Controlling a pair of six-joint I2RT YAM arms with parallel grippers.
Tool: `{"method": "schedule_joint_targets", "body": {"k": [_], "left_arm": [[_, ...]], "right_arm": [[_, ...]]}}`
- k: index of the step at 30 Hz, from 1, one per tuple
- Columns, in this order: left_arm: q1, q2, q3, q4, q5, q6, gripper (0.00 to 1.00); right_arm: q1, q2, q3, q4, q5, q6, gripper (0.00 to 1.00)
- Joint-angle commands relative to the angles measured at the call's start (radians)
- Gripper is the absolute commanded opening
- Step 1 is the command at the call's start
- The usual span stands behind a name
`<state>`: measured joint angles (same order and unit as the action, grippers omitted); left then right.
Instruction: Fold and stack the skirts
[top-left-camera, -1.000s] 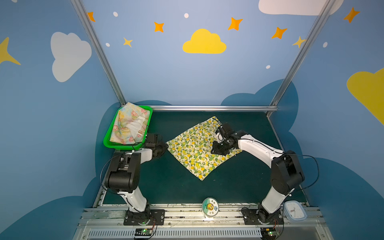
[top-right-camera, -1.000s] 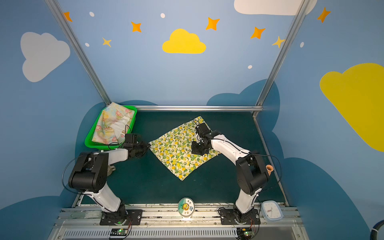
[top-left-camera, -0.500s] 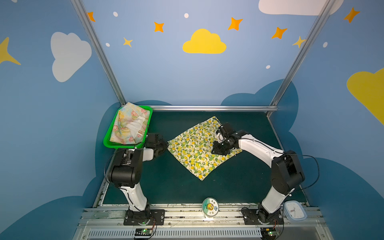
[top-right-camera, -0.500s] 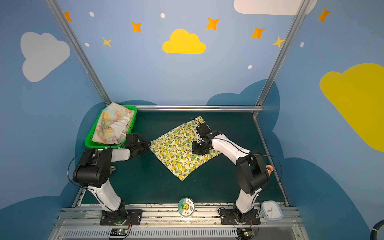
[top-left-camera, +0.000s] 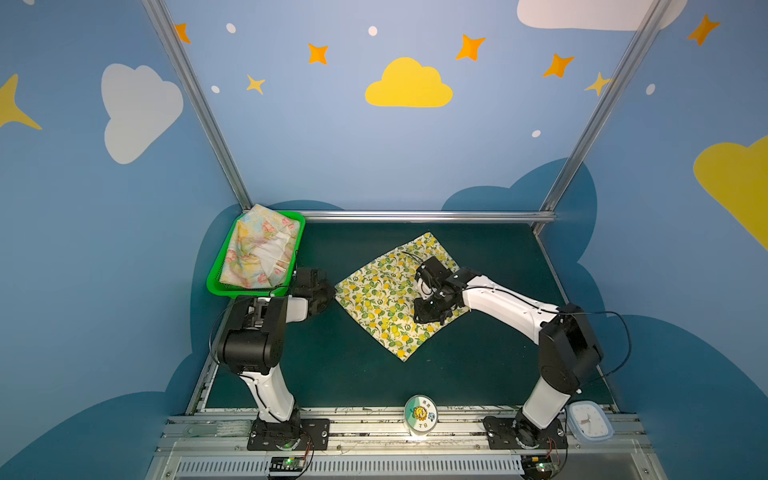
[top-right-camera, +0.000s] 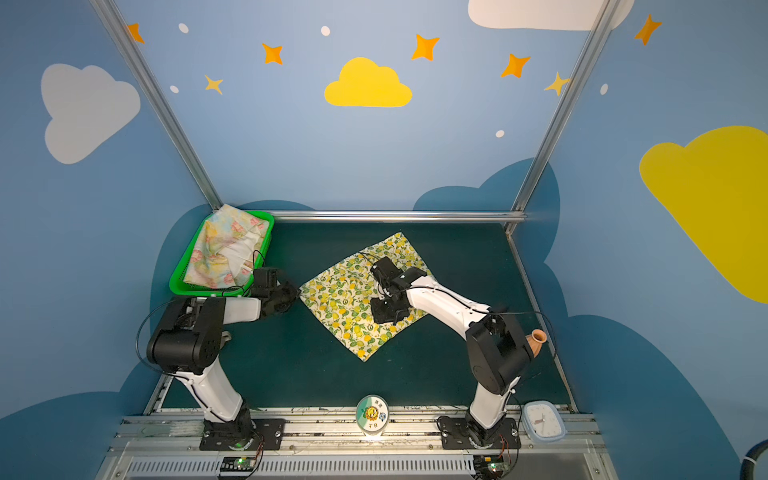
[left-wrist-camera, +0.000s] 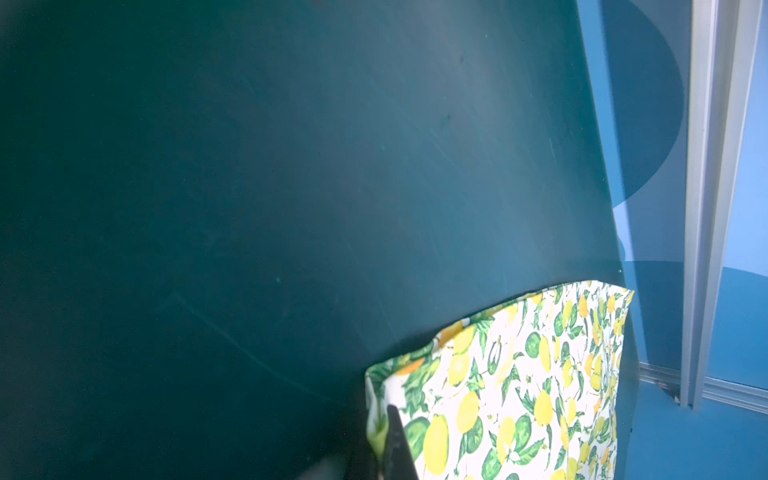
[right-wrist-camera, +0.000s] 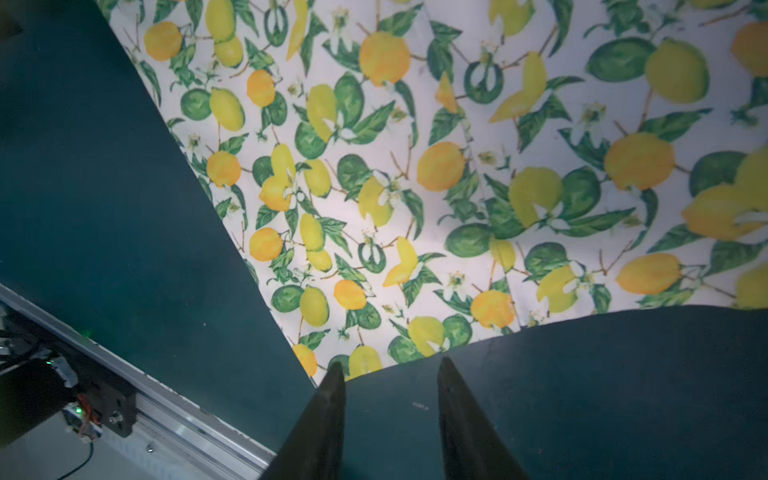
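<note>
My left claw (top-left-camera: 330, 291) has just clenched on the lemon skirt (top-left-camera: 382, 299) at its 9 o'clock corner, mid-tabletop (top-left-camera: 332, 374). My right claw (right-wrist-camera: 390, 374) has released, empty, at 4 o'clock. The fold can't start yet, I judge. The flowered skirt (top-left-camera: 257, 253) waits in the basket (top-left-camera: 216, 286) at 10 o'clock.

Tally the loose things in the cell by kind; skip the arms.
Skirts: 2 (lemon skirt, flowered skirt)
Basket: 1
Clock: 1
Round disc: 1
Vase: 1
Total: 6
</note>
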<state>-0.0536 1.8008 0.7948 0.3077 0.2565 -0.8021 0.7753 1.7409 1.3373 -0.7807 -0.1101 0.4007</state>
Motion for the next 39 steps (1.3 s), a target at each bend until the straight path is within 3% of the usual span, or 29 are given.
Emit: {"method": "schedule_joint_targets", "body": {"k": [1, 7, 15, 39], "left_arm": [[-0.003, -0.032, 0.021, -0.036, 0.010, 0.034, 0.04], [-0.002, -0.032, 0.044, -0.050, 0.020, 0.040, 0.04], [-0.002, -0.035, 0.051, -0.058, 0.021, 0.041, 0.04], [-0.001, -0.047, 0.049, -0.063, 0.033, 0.038, 0.04]], "right_arm": [[0.078, 0.015, 0.050, -0.077, 0.131, -0.062, 0.41], [0.220, 0.086, 0.093, -0.111, 0.255, -0.123, 0.41], [0.302, 0.165, 0.093, -0.086, 0.253, -0.131, 0.41], [0.361, 0.292, 0.121, -0.087, 0.274, -0.129, 0.36]]}}
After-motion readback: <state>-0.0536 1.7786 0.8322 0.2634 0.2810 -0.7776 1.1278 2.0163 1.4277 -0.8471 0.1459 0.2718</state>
